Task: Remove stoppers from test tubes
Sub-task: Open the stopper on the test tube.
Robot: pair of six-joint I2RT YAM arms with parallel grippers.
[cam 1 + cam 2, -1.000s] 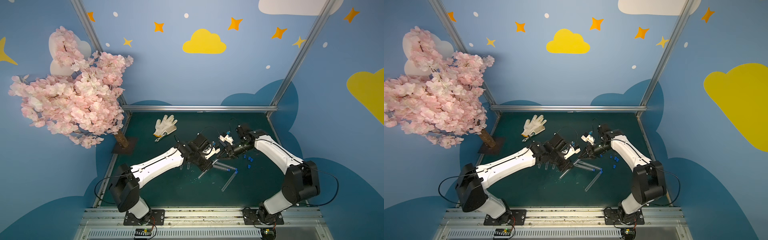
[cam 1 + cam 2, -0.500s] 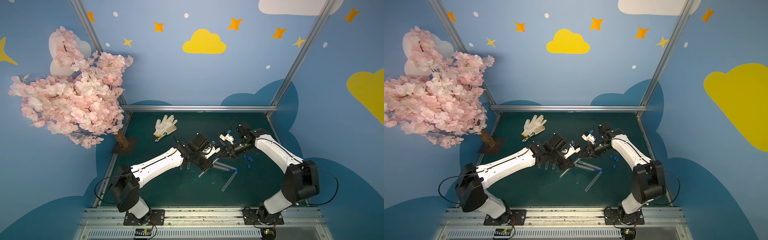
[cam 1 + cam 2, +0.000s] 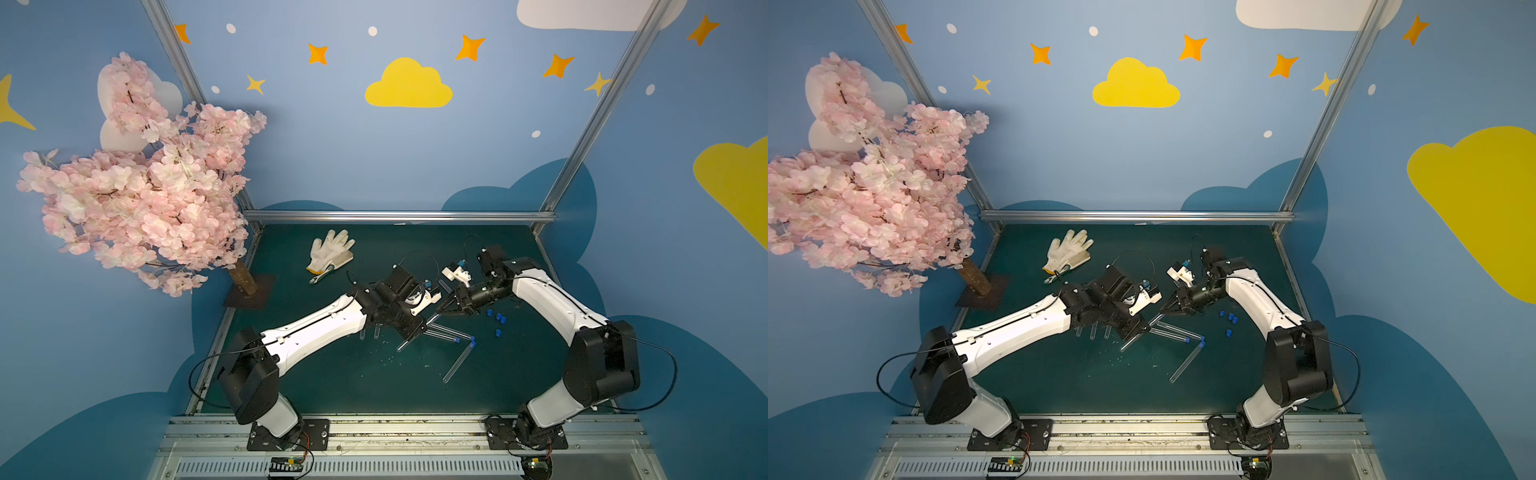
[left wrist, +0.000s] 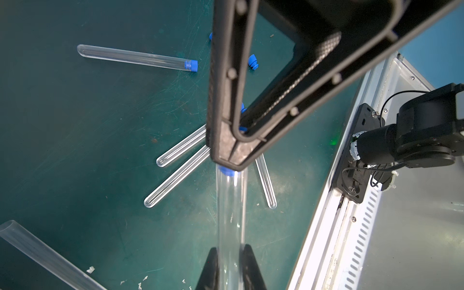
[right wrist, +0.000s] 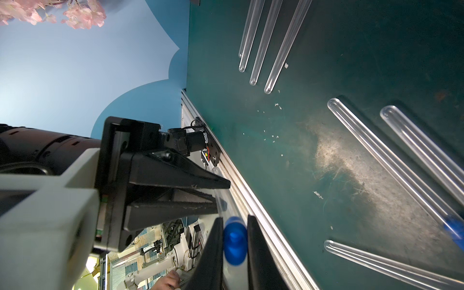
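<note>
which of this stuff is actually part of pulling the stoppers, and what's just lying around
Part of the job:
held test tube, gripped by the left gripper
blue stopper at its mouth, pinched by the right gripper
capped tubes lying flat
uncapped tubes
loose stoppers

Just lying about:
white glove
blossom tree

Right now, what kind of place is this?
Likely a decorated robot practice booth: two robot arms on a green table, test tubes with blue stoppers, painted clouds and a fake blossom tree.
</note>
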